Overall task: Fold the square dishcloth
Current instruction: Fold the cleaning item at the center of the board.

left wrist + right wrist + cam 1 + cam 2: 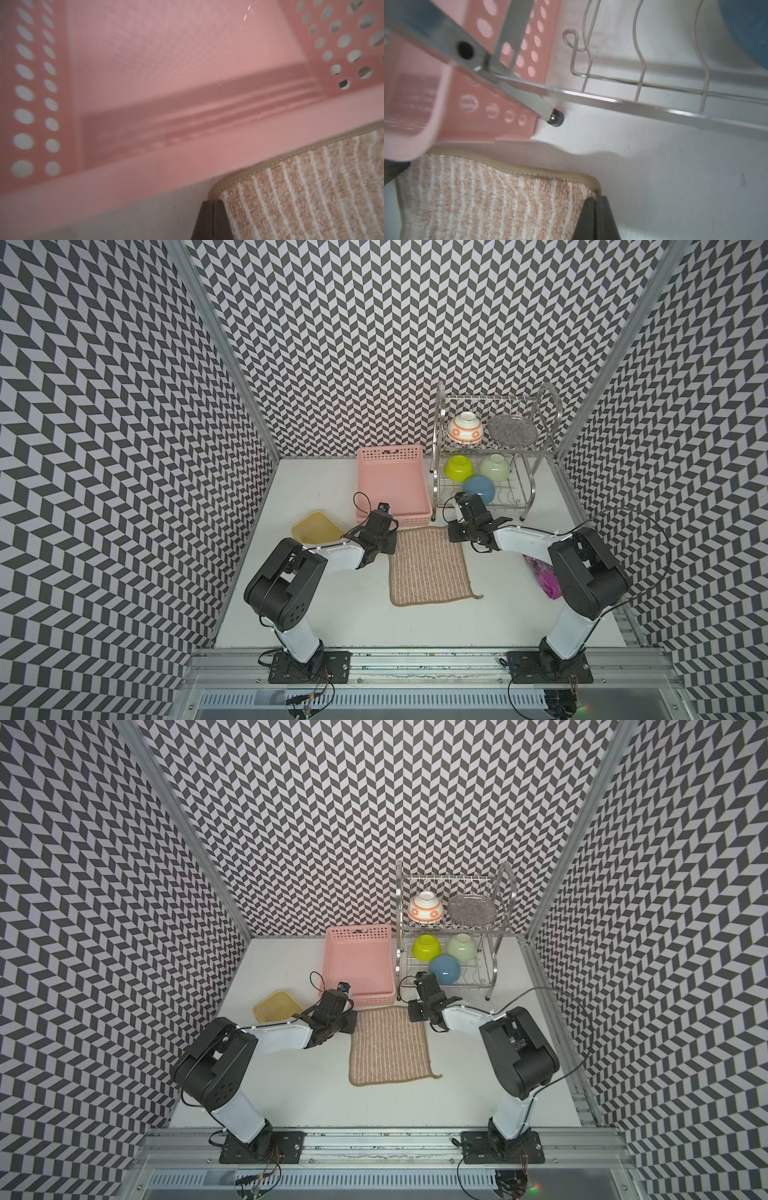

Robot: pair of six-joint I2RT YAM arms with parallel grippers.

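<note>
In both top views the square dishcloth (pixel 428 566) lies flat on the bench (pixel 332 614), its far edge right by the pink basket (pixel 392 456), the dish rack (pixel 498 450) close. Left wrist view: the left fingers (pixel 204 222) are closed on a far corner, pinching little beyond the edging; it may slip free on lifting. Right wrist view: the right fingers (pixel 586 220) are closed on the other far corner; unequal pulls would skew the fold.
</note>
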